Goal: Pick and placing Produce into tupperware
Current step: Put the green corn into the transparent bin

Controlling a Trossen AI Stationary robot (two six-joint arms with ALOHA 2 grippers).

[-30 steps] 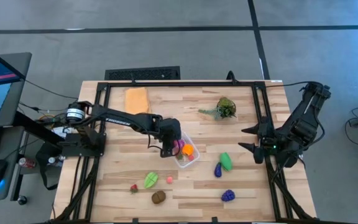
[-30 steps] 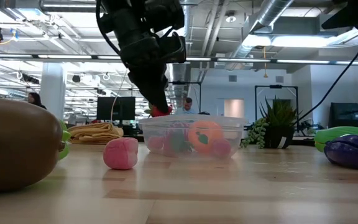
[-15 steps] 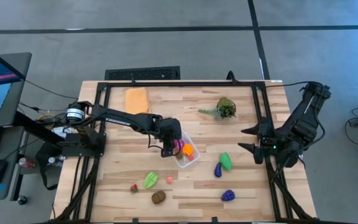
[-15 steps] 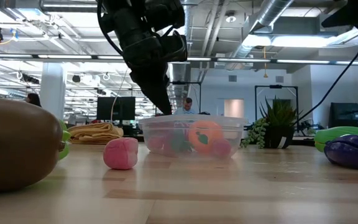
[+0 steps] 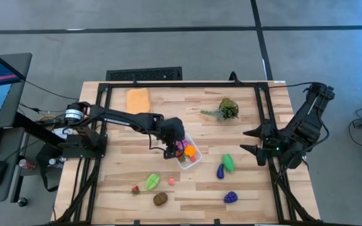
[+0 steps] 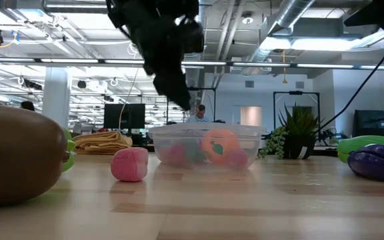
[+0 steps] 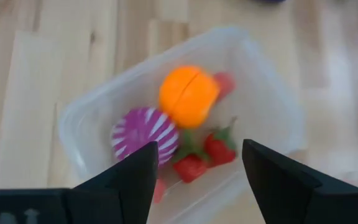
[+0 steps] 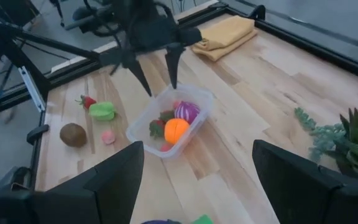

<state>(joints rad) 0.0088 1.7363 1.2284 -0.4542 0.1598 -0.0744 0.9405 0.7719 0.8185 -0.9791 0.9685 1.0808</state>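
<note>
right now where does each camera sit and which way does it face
High view: above the table, looking straight down; both arms show, left gripper over the tupperware, right gripper waiting at the right edge.
Low view: at table-top height, looking level across; the left arm comes in from above.
Left wrist view: looks down past its open fingers into the tupperware.
Right wrist view: looks across the table between its open fingers.
All four share the tupperware and its orange fruit.

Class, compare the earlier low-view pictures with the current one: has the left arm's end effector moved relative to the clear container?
Yes. The left end effector has risen, its tips now standing clear above the tupperware rim, and it no longer holds the red piece.
</note>
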